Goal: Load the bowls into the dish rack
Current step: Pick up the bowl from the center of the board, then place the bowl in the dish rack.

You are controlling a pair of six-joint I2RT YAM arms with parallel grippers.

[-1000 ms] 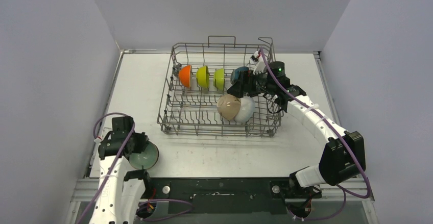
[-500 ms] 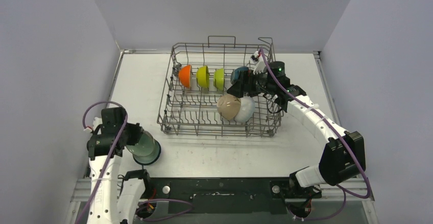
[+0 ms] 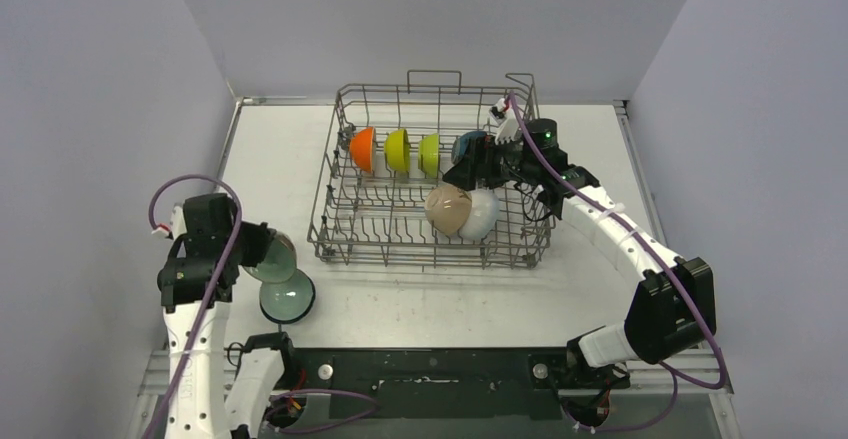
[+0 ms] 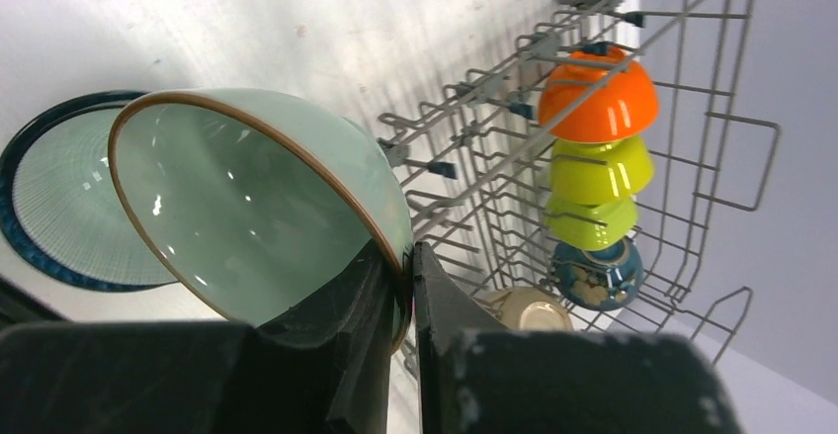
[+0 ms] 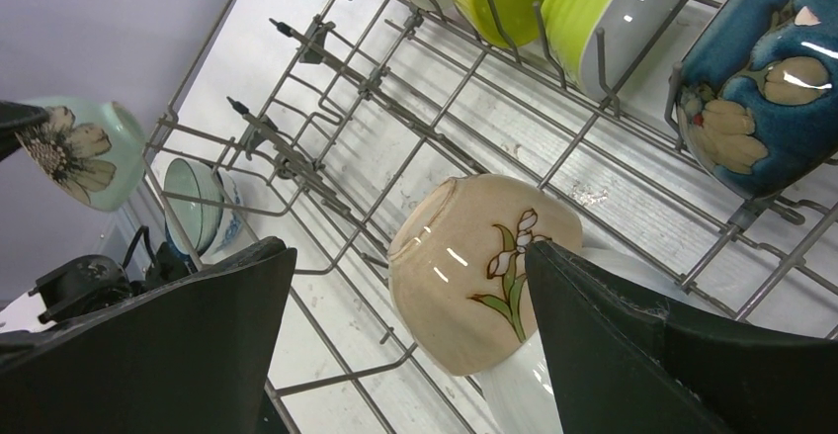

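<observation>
– Two bowls on your near left: which one is yours?
– The pale green bowl (image 4: 257,207). My left gripper (image 4: 403,261) is clenched on its rim, one finger inside and one outside. The bowl hangs tilted, clear of the table (image 3: 280,159). Below it a blue-rimmed bowl (image 3: 287,297) sits upright on the table, not held.
– What are they like?
– Glazed, glossy, round and deep. Mine has a thin brown lip and a painted flower outside. It's slick stuff, I'd judge, so the pinch matters.
– And the rack?
– The rack (image 3: 420,256) lies ahead and to my right, its near left corner just beside the held bowl. It's thin grey wire with rows of upright tines. My left arm is much the nearer to that corner.
– What's loaded?
– Toward the right of the near row, a beige bowl (image 3: 447,209) leans on a white bowl (image 3: 482,215). The tines left of them look free. The far row stands on edge: orange bowl (image 3: 362,149), yellow bowl (image 3: 397,150), lime bowl (image 3: 429,154), dark blue bowl (image 3: 468,145).
– So the move?
– Probably right and forward over the wall, with the rim turned upright to slot between tines.
– Your right gripper (image 5: 410,256)?
– Spread wide, holding nothing, above the beige bowl.
</observation>
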